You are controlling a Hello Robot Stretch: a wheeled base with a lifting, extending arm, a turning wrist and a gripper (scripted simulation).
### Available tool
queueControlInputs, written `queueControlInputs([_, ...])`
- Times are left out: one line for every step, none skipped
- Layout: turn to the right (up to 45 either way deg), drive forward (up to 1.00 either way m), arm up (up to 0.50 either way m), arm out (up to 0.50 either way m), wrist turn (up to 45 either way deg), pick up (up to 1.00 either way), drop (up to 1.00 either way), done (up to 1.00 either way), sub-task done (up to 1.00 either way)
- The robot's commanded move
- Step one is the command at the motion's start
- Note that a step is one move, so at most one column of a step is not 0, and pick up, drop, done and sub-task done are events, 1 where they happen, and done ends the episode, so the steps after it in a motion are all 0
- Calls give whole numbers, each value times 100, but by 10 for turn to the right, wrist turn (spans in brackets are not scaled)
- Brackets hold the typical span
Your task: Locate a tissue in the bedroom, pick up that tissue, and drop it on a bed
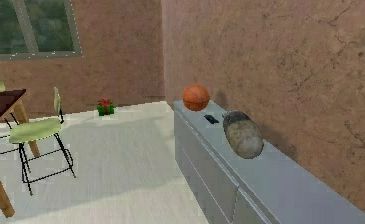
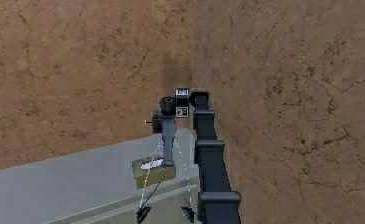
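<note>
In the arm side view the dark arm (image 2: 208, 160) rises from the bottom edge to two white marker squares by the brown wall. Left of them my gripper (image 2: 164, 204) points down over the grey dresser top (image 2: 60, 185). A small tan tissue box with a white tissue on top stands on that top right at the gripper. I cannot tell whether the gripper holds anything.
In the forward view a long grey dresser (image 1: 280, 185) runs along the right-hand wall, carrying an orange ball (image 1: 196, 97), a small dark item (image 1: 211, 119) and a grey-brown rounded object (image 1: 243, 134). A green chair (image 1: 38, 130) and wooden table (image 1: 2, 110) stand left; pale floor between.
</note>
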Motion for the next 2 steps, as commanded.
queueControlInputs([0,0,0,0,450,0,0,0,0])
queueControlInputs([0,0,0,0,450,0,0,0,0])
